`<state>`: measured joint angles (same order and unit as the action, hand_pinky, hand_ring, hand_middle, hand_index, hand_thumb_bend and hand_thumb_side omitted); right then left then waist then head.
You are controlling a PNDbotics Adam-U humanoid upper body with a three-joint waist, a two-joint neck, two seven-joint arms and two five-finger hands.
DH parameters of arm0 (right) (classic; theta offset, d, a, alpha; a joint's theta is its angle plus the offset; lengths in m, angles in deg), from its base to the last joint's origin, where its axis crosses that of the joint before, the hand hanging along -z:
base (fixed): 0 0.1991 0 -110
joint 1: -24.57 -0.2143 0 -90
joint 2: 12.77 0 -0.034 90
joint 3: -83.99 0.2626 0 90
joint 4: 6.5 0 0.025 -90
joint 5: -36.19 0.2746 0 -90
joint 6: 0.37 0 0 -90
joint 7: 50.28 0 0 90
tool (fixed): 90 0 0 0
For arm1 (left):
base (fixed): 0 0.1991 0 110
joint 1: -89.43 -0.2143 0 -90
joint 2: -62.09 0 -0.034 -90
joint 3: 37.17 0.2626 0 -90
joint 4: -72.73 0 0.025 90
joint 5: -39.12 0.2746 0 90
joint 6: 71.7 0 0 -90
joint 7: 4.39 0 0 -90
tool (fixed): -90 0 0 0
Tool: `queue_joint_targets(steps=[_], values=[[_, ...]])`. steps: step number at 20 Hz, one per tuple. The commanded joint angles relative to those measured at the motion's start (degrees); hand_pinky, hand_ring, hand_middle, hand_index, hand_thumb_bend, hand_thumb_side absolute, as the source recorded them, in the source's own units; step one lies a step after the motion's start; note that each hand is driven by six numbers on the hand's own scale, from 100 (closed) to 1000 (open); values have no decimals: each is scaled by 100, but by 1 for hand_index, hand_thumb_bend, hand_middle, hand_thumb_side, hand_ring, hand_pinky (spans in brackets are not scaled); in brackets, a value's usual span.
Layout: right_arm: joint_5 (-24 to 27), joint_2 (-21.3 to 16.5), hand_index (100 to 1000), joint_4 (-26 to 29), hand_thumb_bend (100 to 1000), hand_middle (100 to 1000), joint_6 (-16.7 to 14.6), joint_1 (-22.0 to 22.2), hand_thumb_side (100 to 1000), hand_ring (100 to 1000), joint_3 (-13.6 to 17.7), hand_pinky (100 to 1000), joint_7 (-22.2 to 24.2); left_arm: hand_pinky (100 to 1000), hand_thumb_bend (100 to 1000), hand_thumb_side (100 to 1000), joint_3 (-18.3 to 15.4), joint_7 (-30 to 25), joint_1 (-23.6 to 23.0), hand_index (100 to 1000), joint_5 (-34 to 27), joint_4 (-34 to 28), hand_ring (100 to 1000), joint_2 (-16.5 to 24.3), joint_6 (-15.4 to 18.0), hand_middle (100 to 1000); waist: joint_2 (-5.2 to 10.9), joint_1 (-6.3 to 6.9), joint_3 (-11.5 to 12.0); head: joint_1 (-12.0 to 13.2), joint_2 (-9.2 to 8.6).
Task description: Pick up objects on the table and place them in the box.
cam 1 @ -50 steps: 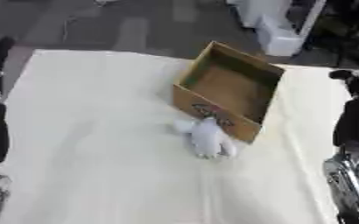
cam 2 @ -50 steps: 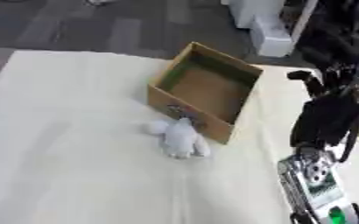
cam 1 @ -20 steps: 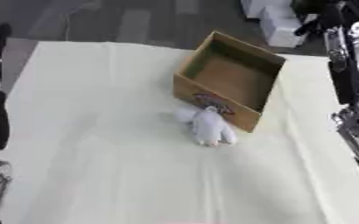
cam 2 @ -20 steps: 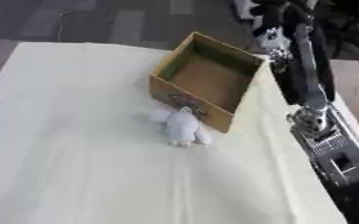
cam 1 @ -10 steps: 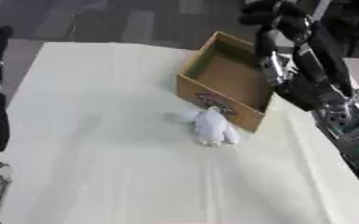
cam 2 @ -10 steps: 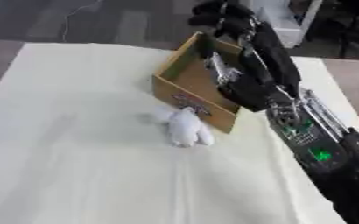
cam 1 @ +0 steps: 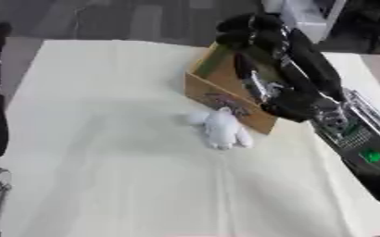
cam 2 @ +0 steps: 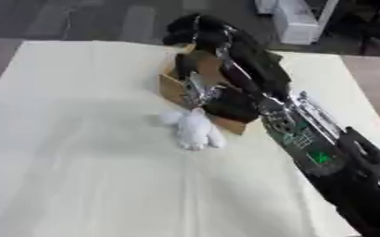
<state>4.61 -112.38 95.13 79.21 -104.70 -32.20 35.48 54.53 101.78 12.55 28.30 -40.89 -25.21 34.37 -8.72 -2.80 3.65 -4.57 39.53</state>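
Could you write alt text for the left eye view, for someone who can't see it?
A black robot hand reaches in from the right over an open cardboard box on a cream-covered table. A small white soft toy lies against the box's near side, untouched.

A cream cloth covers the surface (cam 1: 104, 185) (creased along its middle). On it stands a cardboard box (cam 1: 225, 95), and a white soft toy (cam 1: 223, 129) lies touching its near wall.
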Motion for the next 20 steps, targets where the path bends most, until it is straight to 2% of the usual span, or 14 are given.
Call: queue_joint_targets(steps=[1,4,10,20], values=[[-37,83,797,1,100,783,-16,-119,1000,732,-31,590,115,1000,100,1000,12,-6,40,875,-1,-98,868,64,-5,861,81,39,8,-46,130],[-43,153,797,-41,100,783,-21,-111,1000,731,-60,590,181,1000,100,1000,12,-5,35,875,-1,-98,868,54,-11,861,83,43,11,-60,241],[-43,237,799,-98,100,784,-33,-102,1000,729,-105,588,267,1000,100,1000,19,-8,37,876,4,-98,868,37,-22,861,64,46,12,-47,339],[-57,253,799,-127,100,784,-79,-92,1000,728,-194,587,362,1000,100,1000,27,-20,47,876,21,-98,867,21,-34,861,19,39,33,-41,358]])
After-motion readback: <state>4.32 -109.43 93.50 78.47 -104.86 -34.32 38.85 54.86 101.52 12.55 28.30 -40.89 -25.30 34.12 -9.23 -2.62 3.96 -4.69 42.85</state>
